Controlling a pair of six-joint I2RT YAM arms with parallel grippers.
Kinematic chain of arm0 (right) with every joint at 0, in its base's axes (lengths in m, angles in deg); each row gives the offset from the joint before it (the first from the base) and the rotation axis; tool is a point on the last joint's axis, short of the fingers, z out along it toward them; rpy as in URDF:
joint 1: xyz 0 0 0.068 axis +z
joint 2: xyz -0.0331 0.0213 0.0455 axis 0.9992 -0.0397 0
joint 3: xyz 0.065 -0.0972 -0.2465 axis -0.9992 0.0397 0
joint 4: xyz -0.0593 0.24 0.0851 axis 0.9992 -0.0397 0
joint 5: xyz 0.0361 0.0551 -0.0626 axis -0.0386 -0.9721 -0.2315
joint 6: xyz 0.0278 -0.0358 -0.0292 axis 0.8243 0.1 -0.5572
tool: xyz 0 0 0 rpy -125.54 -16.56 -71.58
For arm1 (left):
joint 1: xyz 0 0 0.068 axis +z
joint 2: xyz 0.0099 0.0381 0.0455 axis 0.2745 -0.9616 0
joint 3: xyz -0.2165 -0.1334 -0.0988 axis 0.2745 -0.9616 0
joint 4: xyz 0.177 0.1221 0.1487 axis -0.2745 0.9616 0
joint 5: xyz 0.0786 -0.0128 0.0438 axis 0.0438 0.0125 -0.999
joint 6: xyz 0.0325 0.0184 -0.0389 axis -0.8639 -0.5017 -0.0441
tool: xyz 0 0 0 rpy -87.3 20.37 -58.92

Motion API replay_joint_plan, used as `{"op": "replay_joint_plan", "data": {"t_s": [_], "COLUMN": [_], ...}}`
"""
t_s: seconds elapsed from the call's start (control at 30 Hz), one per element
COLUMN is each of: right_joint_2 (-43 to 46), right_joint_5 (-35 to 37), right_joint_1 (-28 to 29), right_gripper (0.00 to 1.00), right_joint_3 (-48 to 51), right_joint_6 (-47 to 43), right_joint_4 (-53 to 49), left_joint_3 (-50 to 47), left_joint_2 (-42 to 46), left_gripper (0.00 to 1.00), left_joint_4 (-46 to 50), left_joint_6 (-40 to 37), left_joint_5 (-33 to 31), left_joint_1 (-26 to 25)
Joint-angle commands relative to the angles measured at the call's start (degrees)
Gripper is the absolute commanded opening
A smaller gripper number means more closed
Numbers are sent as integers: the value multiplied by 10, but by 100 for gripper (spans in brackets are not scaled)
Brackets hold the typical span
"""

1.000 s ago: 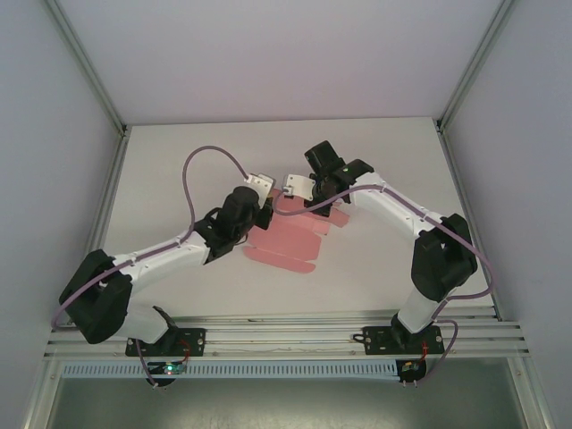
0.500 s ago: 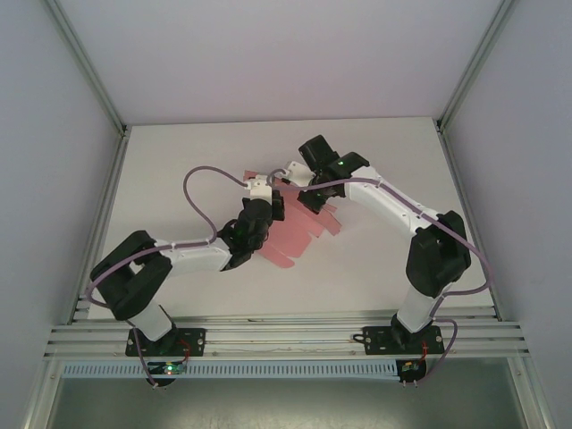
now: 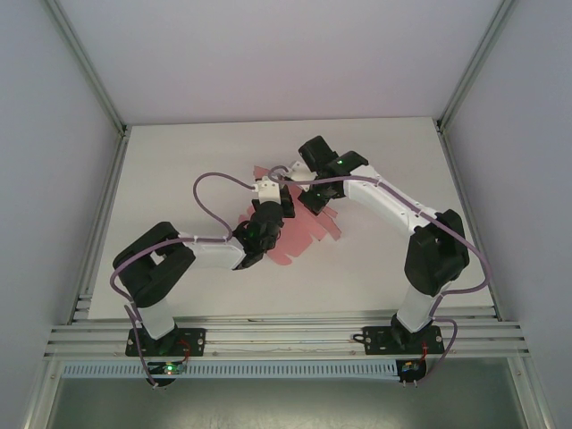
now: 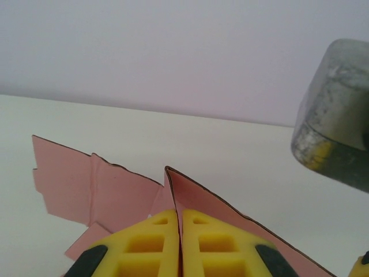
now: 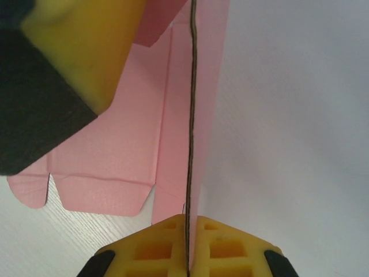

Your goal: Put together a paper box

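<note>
Top external shows a white table (image 3: 179, 161), pale walls (image 3: 268, 54), left gripper (image 4: 180, 218) and right gripper (image 5: 188, 224) pinching the paper box (image 3: 308, 234).

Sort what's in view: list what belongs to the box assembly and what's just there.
Part of the job:
- paper box, a flat pink sheet
- left hand, shut on the sheet
- right hand, shut on the sheet's edge

Just there:
- table
- rails along the near edge
</note>
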Motion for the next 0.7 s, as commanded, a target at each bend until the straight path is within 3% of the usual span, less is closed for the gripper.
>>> {"op": "replay_joint_plan", "data": {"t_s": [0.0,0.1,0.23,0.4,0.53,0.67], "right_joint_2": [0,5,8,16,24,34], "right_joint_5": [-69,-66,-47,-62,-67,-75], "right_joint_1": [10,5,-5,-18,-25,-27], "right_gripper": [0,0,0,0,0,0], "right_joint_3": [-39,-35,-29,-16,-6,2], "right_joint_6": [1,-5,-21,-50,-63,-80], "right_joint_4": [80,79,70,65,65,65], "left_joint_3": [9,2,-30,-57,-87,-94], "left_joint_2": [-7,14,86,202,291,353], "left_gripper": [9,8,47,76,98,100], "left_joint_4": [-6,30,134,296,396,504], "left_joint_6": [19,16,39,63,69,65], "left_joint_5": [60,40,73,76,165,293], "left_joint_1": [-36,-35,-16,22,96,209]}}
